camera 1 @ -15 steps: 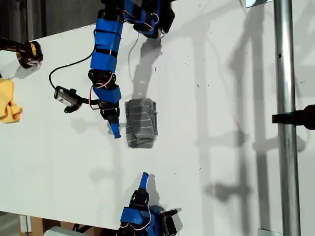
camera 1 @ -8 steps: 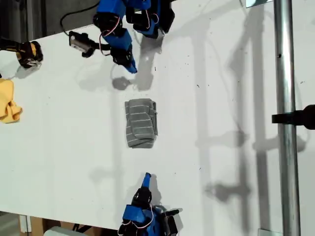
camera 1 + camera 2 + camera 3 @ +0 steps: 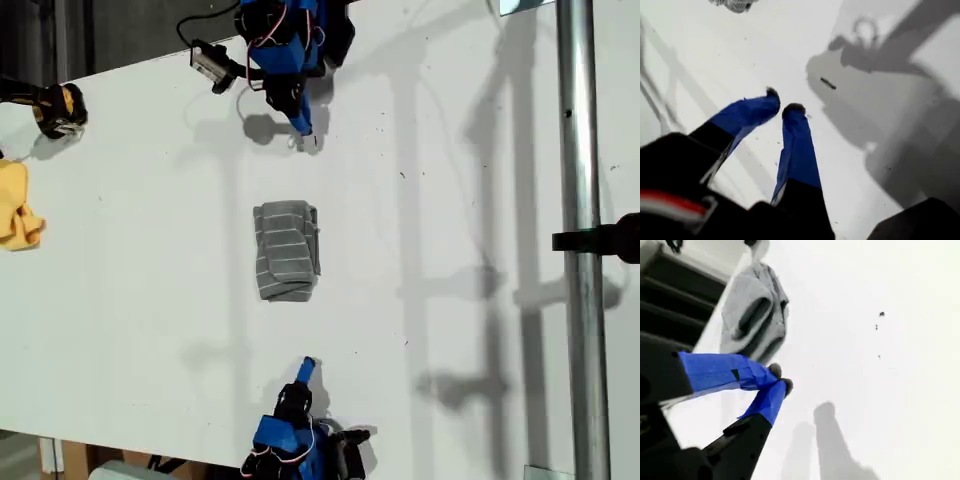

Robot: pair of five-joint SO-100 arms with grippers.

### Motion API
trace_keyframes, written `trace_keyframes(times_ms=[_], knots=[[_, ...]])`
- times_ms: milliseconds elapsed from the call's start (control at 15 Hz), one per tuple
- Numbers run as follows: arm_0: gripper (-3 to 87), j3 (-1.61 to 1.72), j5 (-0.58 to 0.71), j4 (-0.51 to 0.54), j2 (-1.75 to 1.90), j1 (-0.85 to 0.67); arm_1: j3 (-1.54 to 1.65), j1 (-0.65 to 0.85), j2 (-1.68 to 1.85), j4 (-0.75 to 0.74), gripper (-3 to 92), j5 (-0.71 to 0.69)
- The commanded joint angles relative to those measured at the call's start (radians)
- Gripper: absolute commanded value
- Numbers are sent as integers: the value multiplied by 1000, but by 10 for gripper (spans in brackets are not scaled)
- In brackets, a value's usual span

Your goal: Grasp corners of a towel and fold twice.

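The towel (image 3: pixel 287 250) lies folded into a compact grey striped bundle near the middle of the white table (image 3: pixel 120 320). Nothing touches it. Its corners are tucked into the folds and cannot be told apart.

My first gripper (image 3: pixel 783 101) hangs over bare table. Its blue fingers (image 3: pixel 797 145) are drawn in to a narrow gap at the dark tips and hold nothing. The towel shows only as a small striped patch far ahead of it.

My second gripper (image 3: pixel 780 379) has its tips meeting, with no cloth between them. It is also above bare table.

In the exterior view, the far arm (image 3: pixel 275 45) reaches in from the far edge of the table and the near arm (image 3: pixel 290 440) from the near edge. Both are well apart from the towel, which lies between them. The wrist views show that the far arm is first and the near arm second.

A yellow cloth (image 3: pixel 18 210) sits at the exterior view's left edge. A metal pole (image 3: pixel 580 150) runs down the exterior view's right side.
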Motion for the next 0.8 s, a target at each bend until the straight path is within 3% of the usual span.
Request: trace_keyframes(times_ms=[0, 67, 733], knots=[[-12, 5, 43, 75, 2, 20, -15, -64, 5, 15, 103, -44], [-12, 5, 267, 71, 2, 20, -15, -83, 5, 15, 103, -44], [-12, 5, 262, 71, 3, 14, -15, -92, 5, 15, 103, -44]])
